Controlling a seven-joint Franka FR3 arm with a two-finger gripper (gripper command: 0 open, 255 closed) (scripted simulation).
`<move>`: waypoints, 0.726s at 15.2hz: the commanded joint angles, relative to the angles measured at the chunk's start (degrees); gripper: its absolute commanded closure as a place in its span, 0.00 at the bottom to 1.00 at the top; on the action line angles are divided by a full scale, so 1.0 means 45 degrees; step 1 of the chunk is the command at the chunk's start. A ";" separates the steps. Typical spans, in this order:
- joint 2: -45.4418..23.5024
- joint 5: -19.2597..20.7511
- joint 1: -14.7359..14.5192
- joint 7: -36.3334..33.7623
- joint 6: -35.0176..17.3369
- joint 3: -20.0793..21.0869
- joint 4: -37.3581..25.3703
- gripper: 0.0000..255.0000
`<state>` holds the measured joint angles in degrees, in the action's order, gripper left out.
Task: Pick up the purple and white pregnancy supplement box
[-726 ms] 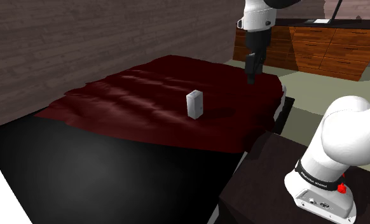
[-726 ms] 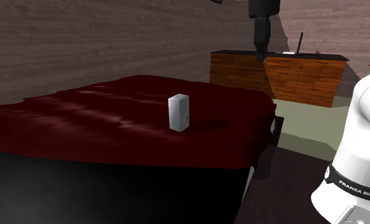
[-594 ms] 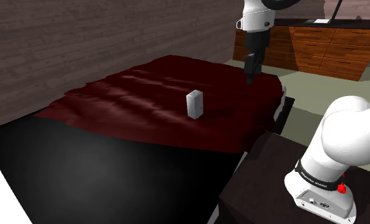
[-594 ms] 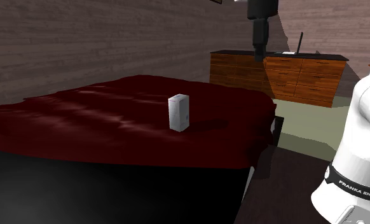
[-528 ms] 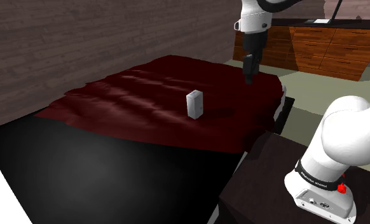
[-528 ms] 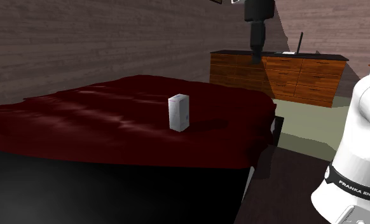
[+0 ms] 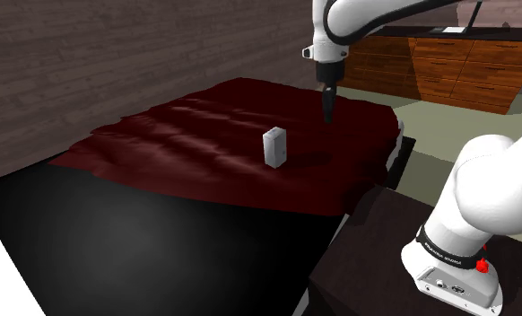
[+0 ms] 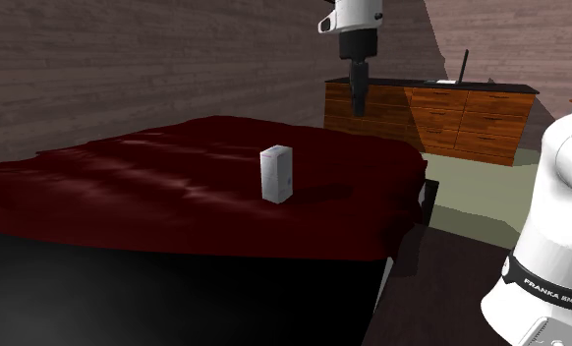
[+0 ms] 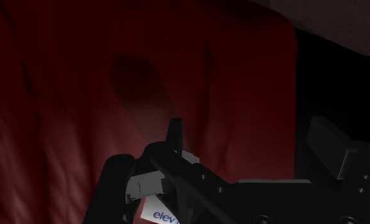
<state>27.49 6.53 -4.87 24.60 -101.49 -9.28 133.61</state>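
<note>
Gripper [image 7: 327, 114] is hanging point-down above the dark red bedspread [image 7: 187, 144], touching nothing and carrying nothing; whether it is wide or narrow cannot be told. White box [image 7: 274, 147] is standing upright mid-bedspread, well apart from the gripper. In the wrist view, blue letters "elev" are showing on the box. "FRANKA EMIKA" is running around the arm's base [image 8: 551, 286].

Dark red bedspread [image 7: 205, 135], wooden dresser [image 7: 465, 63], plank wall [image 7: 116, 54]
</note>
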 commanded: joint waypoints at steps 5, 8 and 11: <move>-0.2793 -0.0141 -0.0599 0.2792 -0.1938 -0.0662 -0.1214 0.00; -0.4196 -0.0413 -0.0834 0.4177 -0.2671 -0.0833 -0.2034 0.00; -0.5587 -0.0770 -0.1011 0.5539 -0.3265 -0.0882 -0.2964 0.00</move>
<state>4.98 3.70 -9.15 47.10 -115.06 -13.11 122.03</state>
